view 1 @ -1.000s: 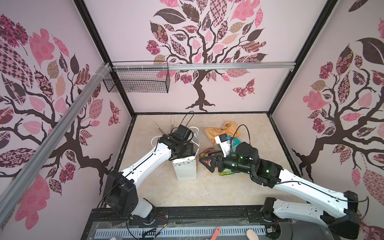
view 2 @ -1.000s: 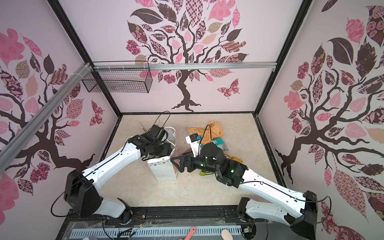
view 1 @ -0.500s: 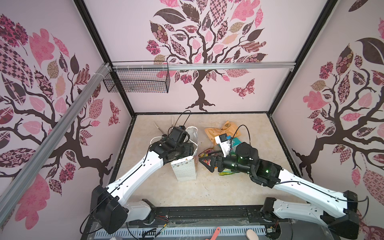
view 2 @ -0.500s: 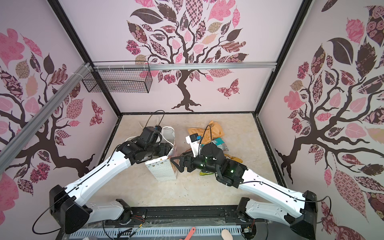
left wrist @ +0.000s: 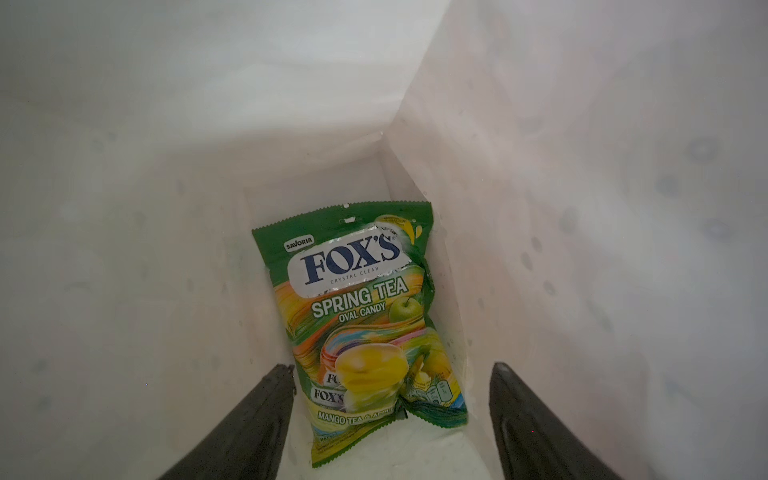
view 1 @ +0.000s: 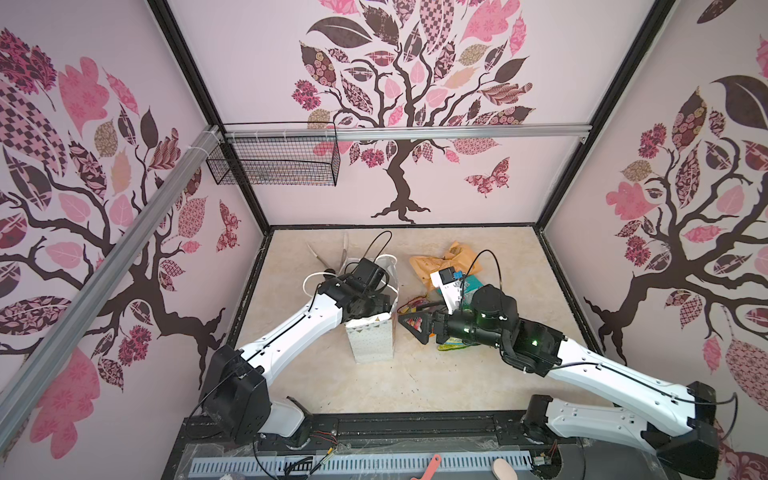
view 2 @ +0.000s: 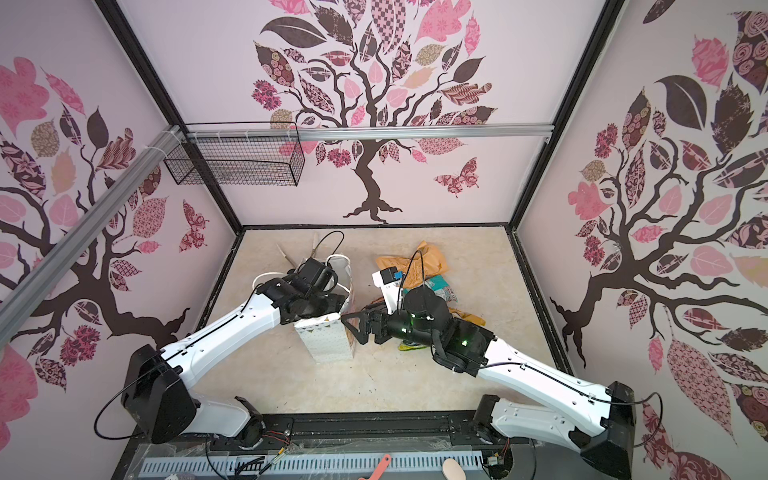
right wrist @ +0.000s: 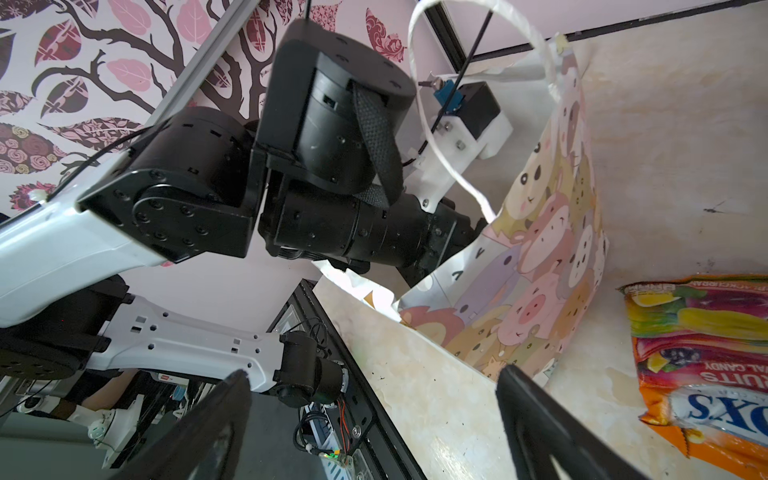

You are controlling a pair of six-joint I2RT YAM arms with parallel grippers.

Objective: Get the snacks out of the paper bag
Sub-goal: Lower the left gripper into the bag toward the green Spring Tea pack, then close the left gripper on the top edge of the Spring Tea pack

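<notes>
Overhead look into a small walled work cell. On the left, left gripper (left wrist: 392, 366) down inside the mouth of the upright white paper bag (view 1: 372, 340), hidden in both top views by its own wrist and the bag's rim. Through the left wrist camera: two dark fingers spread wide, nothing between them, white bag walls close on either side. Straight ahead of the fingertips and lower, at the bottom of the bag: green-yellow FOX'S packet (left wrist: 365, 316), the only snack visible inside. Points its long axis away from the hand, logo end farthest, bottom seam nearest and lined up with the gap between the fingers, so the narrow width faces the jaws. Seems to lean a little toward one wall; hard to say how flat. Probably calls for a straight reach deeper along the hand's own line, then a squeeze across that narrow width. To the right, right gripper (view 1: 409, 328) outside the bag, just beside its side wall, fingers also wide apart and empty, aimed at the bag. Off to that hand's side and behind its wrist, on the table (view 1: 415, 382): orange-red FOX'S packet (right wrist: 698, 365), teal packet (view 1: 476, 286), large tan-orange packet (view 1: 432, 262), already out. Left hand plainly the nearer one for the packet inside.
</notes>
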